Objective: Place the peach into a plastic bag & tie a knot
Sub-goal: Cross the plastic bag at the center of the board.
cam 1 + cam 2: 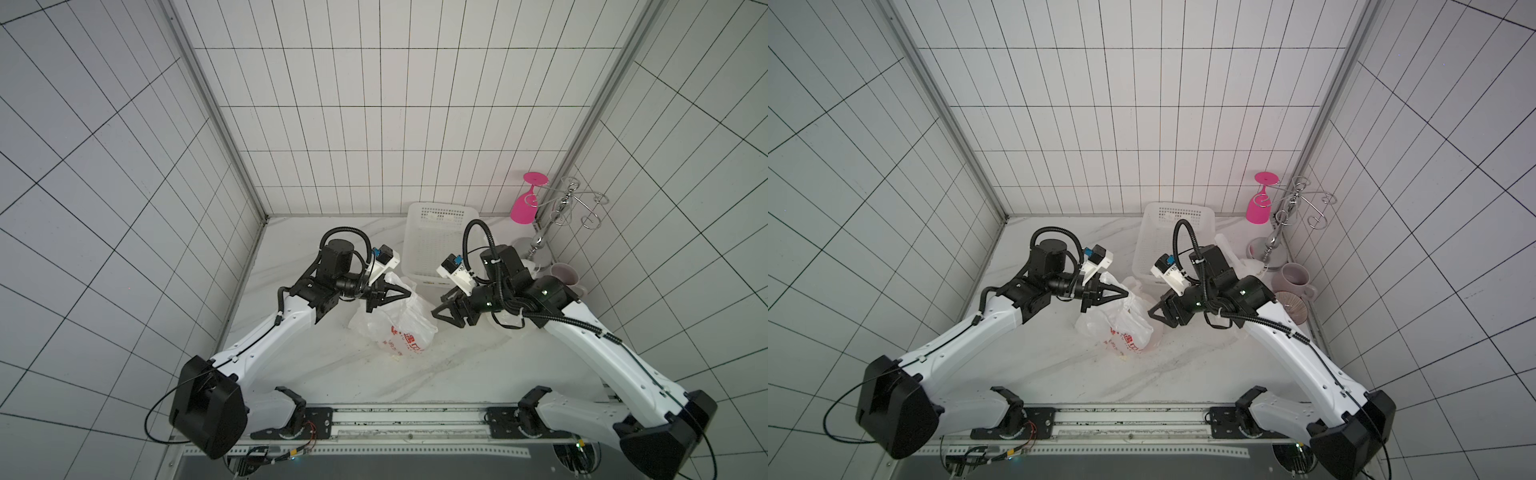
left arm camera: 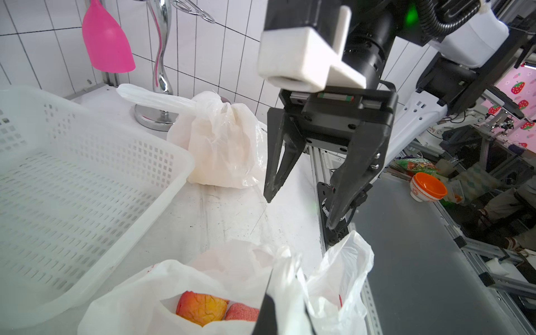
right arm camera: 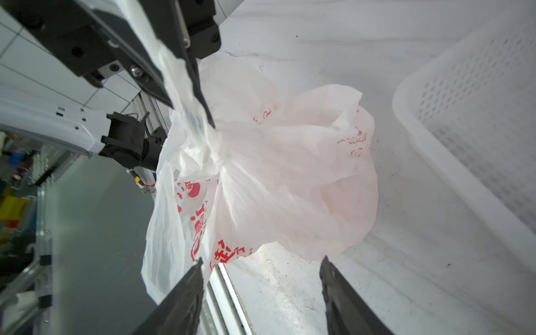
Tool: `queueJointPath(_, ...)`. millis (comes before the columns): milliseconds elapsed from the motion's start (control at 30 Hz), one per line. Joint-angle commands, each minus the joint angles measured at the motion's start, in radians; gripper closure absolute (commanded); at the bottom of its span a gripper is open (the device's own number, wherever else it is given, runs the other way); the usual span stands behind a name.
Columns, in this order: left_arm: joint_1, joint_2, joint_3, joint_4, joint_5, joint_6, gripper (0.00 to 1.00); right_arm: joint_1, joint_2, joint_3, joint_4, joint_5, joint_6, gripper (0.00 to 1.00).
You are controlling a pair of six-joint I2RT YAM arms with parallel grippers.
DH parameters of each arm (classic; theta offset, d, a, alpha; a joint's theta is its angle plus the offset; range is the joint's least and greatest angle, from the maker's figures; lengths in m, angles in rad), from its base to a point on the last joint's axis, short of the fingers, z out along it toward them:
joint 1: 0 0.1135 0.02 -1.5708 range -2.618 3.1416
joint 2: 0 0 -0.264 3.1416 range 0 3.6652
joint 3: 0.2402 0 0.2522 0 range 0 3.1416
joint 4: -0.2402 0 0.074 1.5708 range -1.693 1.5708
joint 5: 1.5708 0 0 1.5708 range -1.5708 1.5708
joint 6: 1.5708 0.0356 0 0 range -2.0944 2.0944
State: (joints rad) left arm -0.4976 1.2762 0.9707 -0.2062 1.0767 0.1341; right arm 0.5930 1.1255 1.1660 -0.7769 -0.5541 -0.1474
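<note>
The white plastic bag [image 1: 395, 326] [image 1: 1121, 326] with red print lies mid-table between both arms. Its mouth gapes in the left wrist view, where the orange-red peach [image 2: 201, 307] rests inside the bag [image 2: 139, 290] next to a reddish piece. My left gripper [image 1: 409, 293] [image 1: 1126, 294] [image 2: 282, 301] is shut on a bunched strip of the bag's rim, lifting it; the right wrist view shows that pinch [image 3: 188, 110] above the bag [image 3: 275, 174]. My right gripper [image 1: 438, 304] [image 1: 1155, 306] [image 2: 300, 213] [image 3: 261, 259] hangs open just right of the bag, nothing between its fingers.
A white perforated basket [image 1: 440, 249] stands behind the bag. A second, knotted bag [image 2: 223, 145] lies beside it. At the back right stand a chrome rack [image 1: 569, 208] with a hanging pink glass [image 1: 525, 203], a mug [image 1: 565, 276] and a small dish [image 1: 1291, 305].
</note>
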Motion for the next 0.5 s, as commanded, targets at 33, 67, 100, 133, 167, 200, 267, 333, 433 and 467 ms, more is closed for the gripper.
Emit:
queueJointPath(33,-0.013,-0.023,-0.005,-0.033,0.034,0.103,1.00,0.031,0.020,0.118,0.029,0.050,-0.198,0.34)
queueJointPath(67,-0.016,-0.022,-0.004,-0.045,0.033,0.115,1.00,0.038,0.037,0.133,0.039,0.046,-0.199,0.34)
queueJointPath(100,-0.016,-0.023,-0.005,-0.049,0.031,0.119,1.00,0.042,0.051,0.144,0.040,0.035,-0.206,0.34)
queueJointPath(133,-0.020,-0.025,-0.004,-0.049,0.031,0.121,1.00,0.048,0.068,0.157,0.039,0.024,-0.215,0.34)
queueJointPath(167,-0.021,-0.025,-0.003,-0.049,0.032,0.122,1.00,0.057,0.087,0.170,0.039,0.014,-0.224,0.34)
queueJointPath(200,-0.023,-0.026,-0.002,-0.052,0.031,0.123,1.00,0.067,0.101,0.181,0.039,0.006,-0.228,0.34)
queueJointPath(267,-0.024,-0.025,0.005,-0.063,0.033,0.134,1.00,0.087,0.127,0.197,0.040,-0.024,-0.236,0.34)
queueJointPath(333,-0.024,-0.025,0.009,-0.070,0.035,0.138,1.00,0.104,0.148,0.202,0.074,-0.026,-0.233,0.34)
queueJointPath(433,-0.028,-0.024,0.013,-0.073,0.040,0.138,1.00,0.117,0.178,0.211,0.080,-0.033,-0.239,0.35)
queueJointPath(467,-0.029,-0.023,0.014,-0.072,0.039,0.139,1.00,0.121,0.187,0.212,0.082,-0.036,-0.238,0.35)
